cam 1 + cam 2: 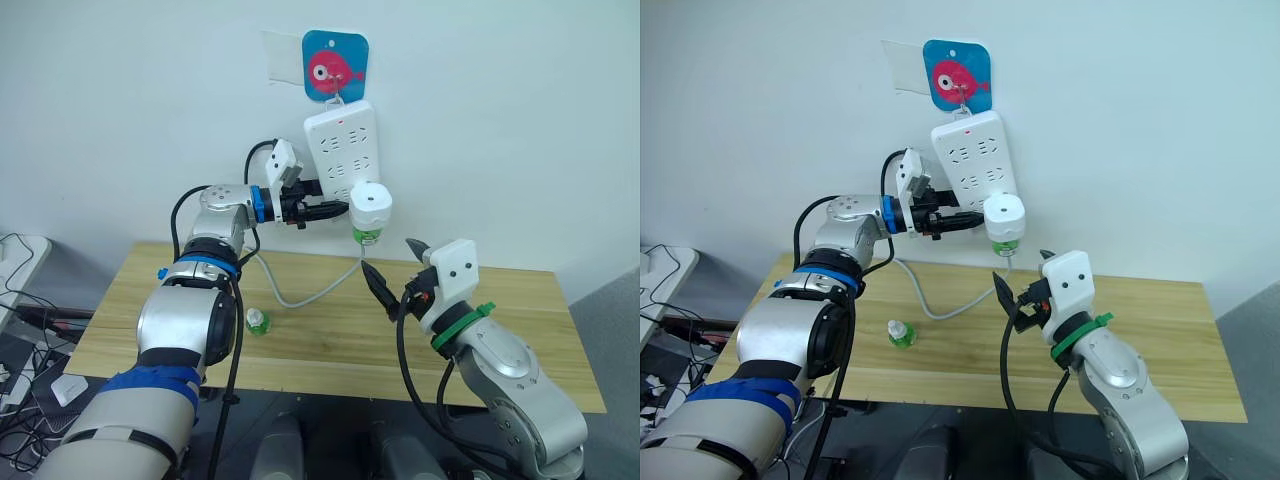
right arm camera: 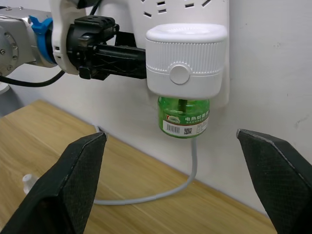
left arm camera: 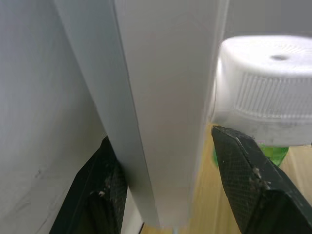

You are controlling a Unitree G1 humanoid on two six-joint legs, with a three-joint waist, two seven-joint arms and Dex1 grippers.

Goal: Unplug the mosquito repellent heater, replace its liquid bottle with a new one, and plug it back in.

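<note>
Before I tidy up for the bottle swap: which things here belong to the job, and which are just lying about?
Job:
- mosquito repellent heater, plugged into power strip
- liquid bottle under it
- new one on table

Lying about:
- floor cables

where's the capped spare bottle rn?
The spare bottle stands on the table, on the robot's left side, beside the grey cable and below the left gripper.
</note>
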